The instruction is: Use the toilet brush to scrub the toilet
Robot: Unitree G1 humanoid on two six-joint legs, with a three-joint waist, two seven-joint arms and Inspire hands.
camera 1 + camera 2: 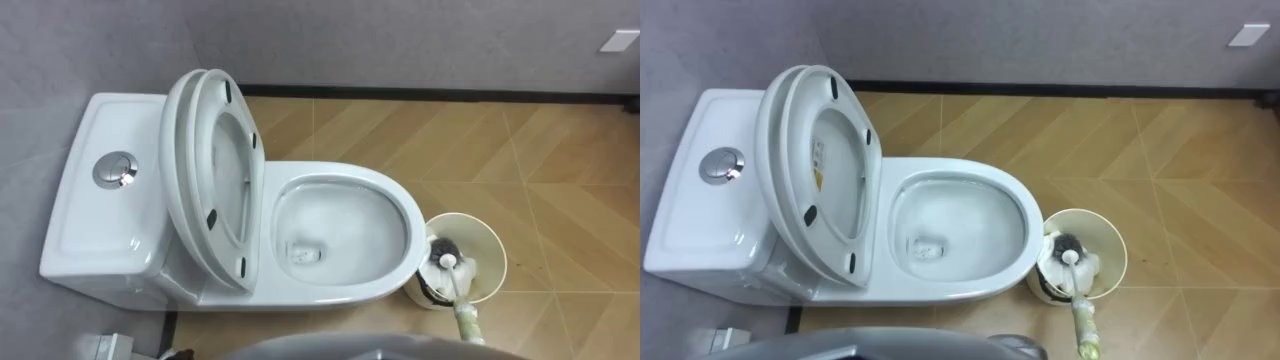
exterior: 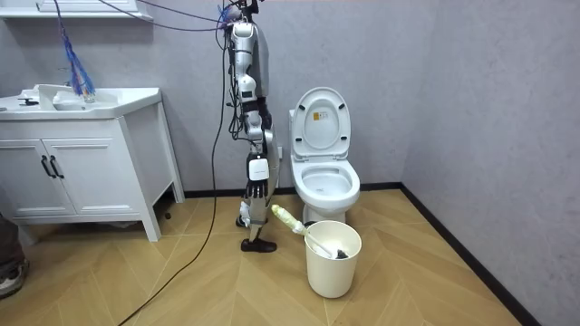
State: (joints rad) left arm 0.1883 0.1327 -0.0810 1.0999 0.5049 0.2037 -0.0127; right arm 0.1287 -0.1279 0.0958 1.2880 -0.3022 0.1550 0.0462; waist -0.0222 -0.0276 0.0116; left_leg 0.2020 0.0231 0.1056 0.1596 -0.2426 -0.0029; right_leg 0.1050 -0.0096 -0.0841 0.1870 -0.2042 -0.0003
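A white toilet (image 1: 400,205) stands against the grey wall, its lid and seat (image 1: 205,170) raised and the bowl open with water at the bottom. To the right of the bowl a cream bin (image 1: 492,250) holds the toilet brush (image 1: 443,250), dark bristle head down inside. Its pale handle (image 1: 466,318) leans out over the rim toward me. In the room view I stand upright beside the toilet, facing it, the bin (image 2: 333,263) just in front of my feet. My right hand (image 2: 258,172) hangs at my side, away from the brush.
A round flush button (image 1: 115,170) sits on the tank. A white vanity with sink (image 2: 82,154) stands at the room view's left, with open wood floor between it and me. A person's leg and shoe (image 2: 9,272) show at that view's left edge.
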